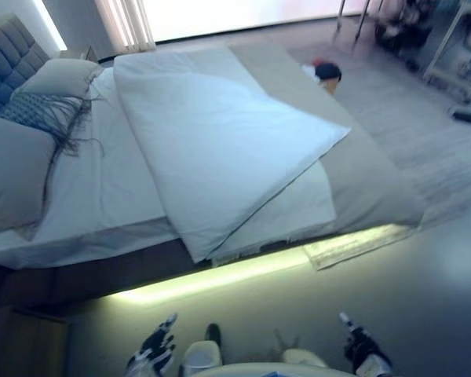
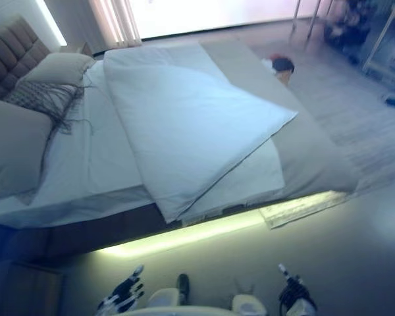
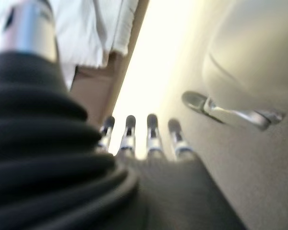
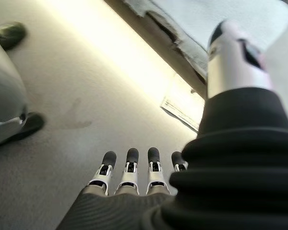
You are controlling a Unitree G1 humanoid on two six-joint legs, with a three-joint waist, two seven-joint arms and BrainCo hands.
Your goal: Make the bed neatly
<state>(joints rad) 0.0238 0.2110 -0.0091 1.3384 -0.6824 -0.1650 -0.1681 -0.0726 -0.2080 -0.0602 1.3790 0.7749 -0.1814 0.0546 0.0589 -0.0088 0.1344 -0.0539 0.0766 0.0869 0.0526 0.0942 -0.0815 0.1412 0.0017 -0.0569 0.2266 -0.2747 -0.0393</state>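
Note:
The bed (image 1: 361,184) lies ahead with a grey headboard (image 1: 6,59) at the left. A white duvet (image 1: 220,137) lies skewed across it, folded over itself, one corner pointing right and one hanging over the near side. Grey pillows (image 1: 12,169) and a fringed cushion (image 1: 43,114) sit at the head. My left hand (image 1: 153,349) and right hand (image 1: 361,345) hang well above the floor in front of the bed, both open and empty, fingers straight in the wrist views (image 3: 139,134) (image 4: 134,165).
A lit strip glows under the bed's near edge (image 1: 235,275). A small dark and red object (image 1: 326,72) lies on the floor at the bed's foot end. Furniture legs and a rack (image 1: 455,47) stand at the far right. A bedside unit (image 1: 23,342) is at lower left.

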